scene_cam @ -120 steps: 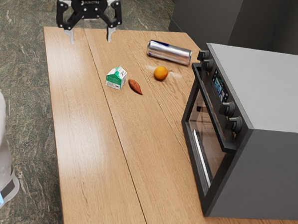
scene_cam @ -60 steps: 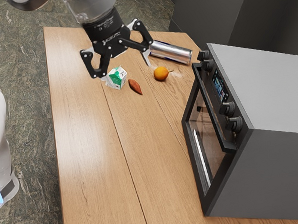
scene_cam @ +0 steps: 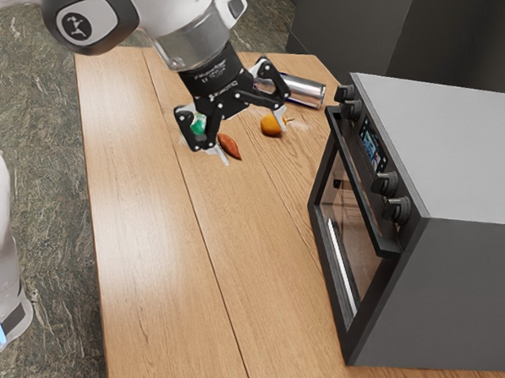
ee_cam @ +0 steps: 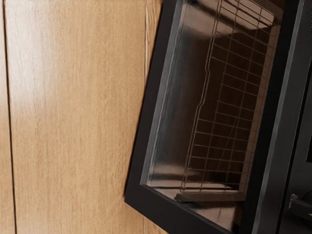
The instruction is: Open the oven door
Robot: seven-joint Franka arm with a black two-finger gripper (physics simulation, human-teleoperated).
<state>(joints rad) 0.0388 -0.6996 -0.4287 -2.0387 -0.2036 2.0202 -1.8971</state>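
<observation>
Exterior view shows the jaws spread wide and empty near the orange (scene_cam: pixel 270 125), which a low sweep toward the oven door (scene_cam: pixel 355 239) could knock across the worktop (scene_cam: pixel 155 262).

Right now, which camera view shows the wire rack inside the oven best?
The wrist view: it looks closely through the door glass, so the rack's crossing wires can be picked out. The exterior view shows the oven with its glass at a slant, the lines behind it too faint to trace as a grid.
</observation>
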